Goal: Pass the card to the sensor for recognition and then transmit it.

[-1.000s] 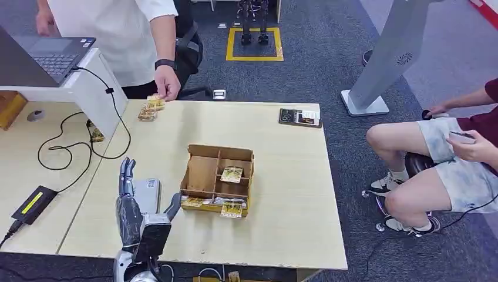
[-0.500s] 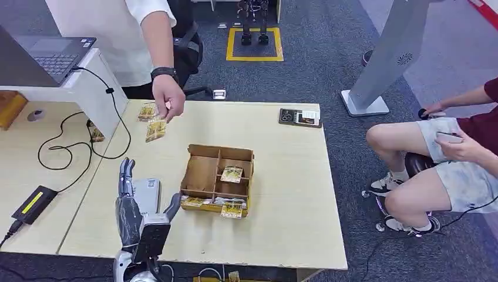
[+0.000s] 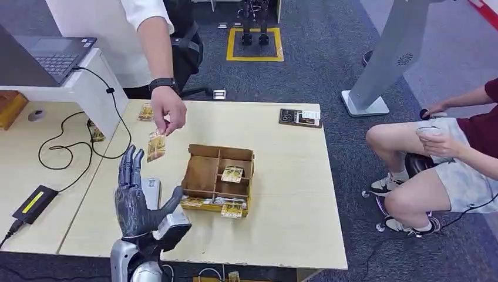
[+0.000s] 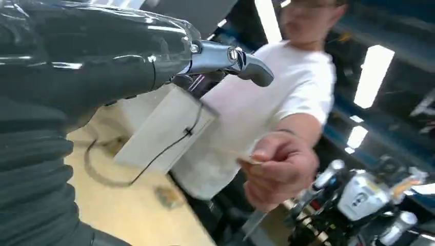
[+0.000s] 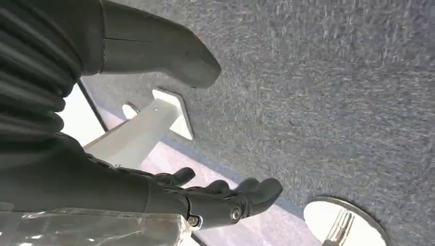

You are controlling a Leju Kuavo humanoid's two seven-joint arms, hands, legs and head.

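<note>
A person's hand (image 3: 168, 114) holds a yellow card (image 3: 155, 145) out over the table, just above and beyond my raised left hand (image 3: 138, 200). That hand is upright with fingers spread and thumb out, holding nothing. In the left wrist view the person's hand (image 4: 279, 166) pinches the card (image 4: 248, 161) a short way past my fingers (image 4: 225, 56). A flat grey sensor (image 3: 148, 192) lies on the table behind my left hand. My right hand (image 5: 215, 197) hangs over the carpet with fingers apart and holds nothing.
A brown divided cardboard box (image 3: 218, 177) with yellow cards stands mid-table. More cards (image 3: 146, 111) lie at the far left edge. A dark phone-like device (image 3: 300, 117) lies far right. A laptop (image 3: 50, 56), cables and a black adapter (image 3: 34, 204) are at left. A seated person (image 3: 446, 158) is at right.
The person's hand has carried one card from the stack at the table's far edge towards me. My left hand has risen below the card.
</note>
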